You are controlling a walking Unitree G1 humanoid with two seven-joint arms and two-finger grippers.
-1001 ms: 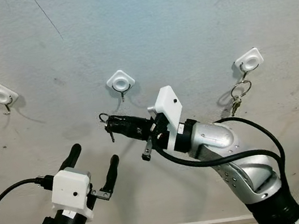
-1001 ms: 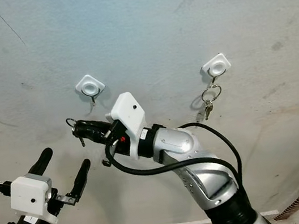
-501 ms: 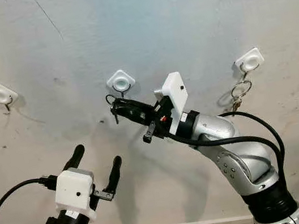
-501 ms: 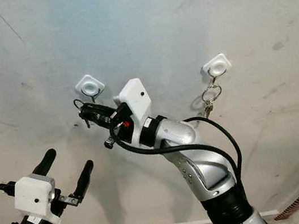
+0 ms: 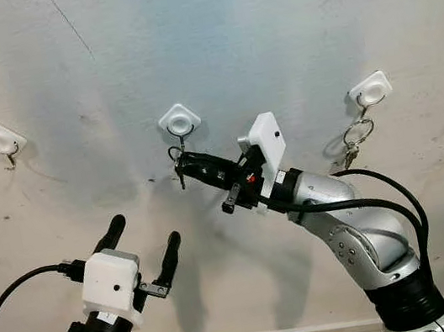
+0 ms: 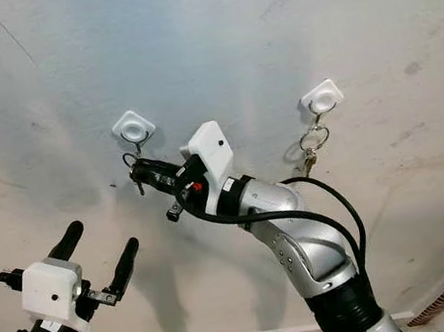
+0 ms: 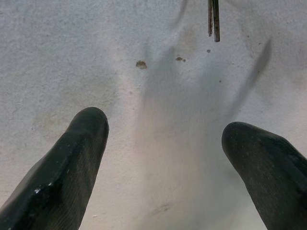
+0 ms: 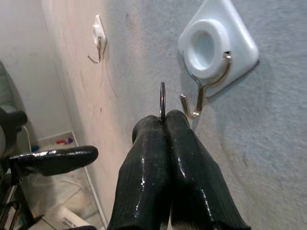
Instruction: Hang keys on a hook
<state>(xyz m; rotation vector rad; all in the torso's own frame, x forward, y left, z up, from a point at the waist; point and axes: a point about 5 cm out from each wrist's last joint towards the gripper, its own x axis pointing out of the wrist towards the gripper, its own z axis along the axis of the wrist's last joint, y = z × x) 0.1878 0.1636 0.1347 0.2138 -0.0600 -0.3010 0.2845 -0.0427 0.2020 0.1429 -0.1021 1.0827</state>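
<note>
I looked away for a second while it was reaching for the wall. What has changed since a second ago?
The right gripper, shut on the key ring, has moved toward the wall and now sits just below the middle hook, ring not yet on it. The left gripper stayed low with its jaws open. The left hook and the right hook with its hung keys are unchanged.

Pale grey speckled wall, a thin dark crack at eleven o'clock. White square hook bases, the middle hook silver wire. Glossy black right gripper pinches a dark metal key ring. Left gripper: matte black fingers, white housing.
</note>
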